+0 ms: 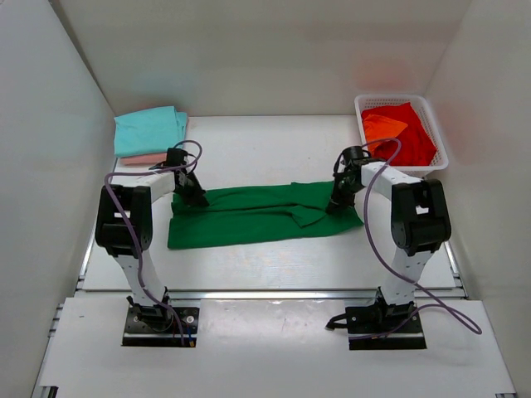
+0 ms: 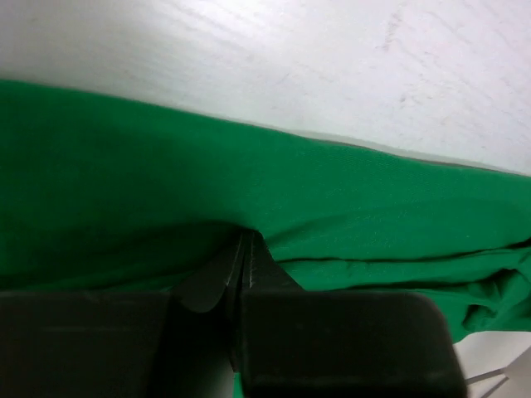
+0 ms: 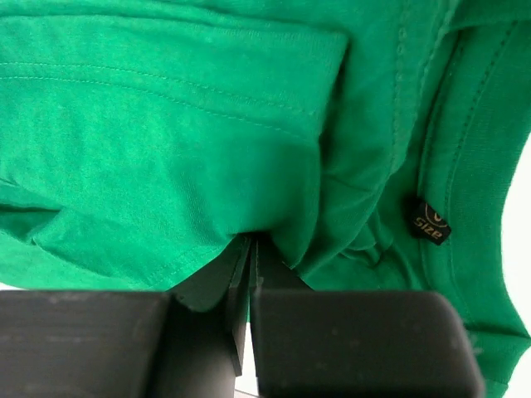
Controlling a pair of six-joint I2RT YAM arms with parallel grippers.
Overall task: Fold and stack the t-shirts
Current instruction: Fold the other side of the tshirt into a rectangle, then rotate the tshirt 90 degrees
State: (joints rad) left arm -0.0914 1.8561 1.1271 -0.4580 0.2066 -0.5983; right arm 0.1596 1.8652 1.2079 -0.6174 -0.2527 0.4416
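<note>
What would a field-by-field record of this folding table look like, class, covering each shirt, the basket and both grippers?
green t-shirt: laid lengthwise across the middle of the table, partly folded
left gripper: shut on the shirt's left end
right gripper: shut on its right end, near the collar label
teal t-shirt: folded, lying on the pink t-shirt, far left corner
basket: far right corner, holds the red t-shirt and the orange t-shirt, both unfolded
</note>
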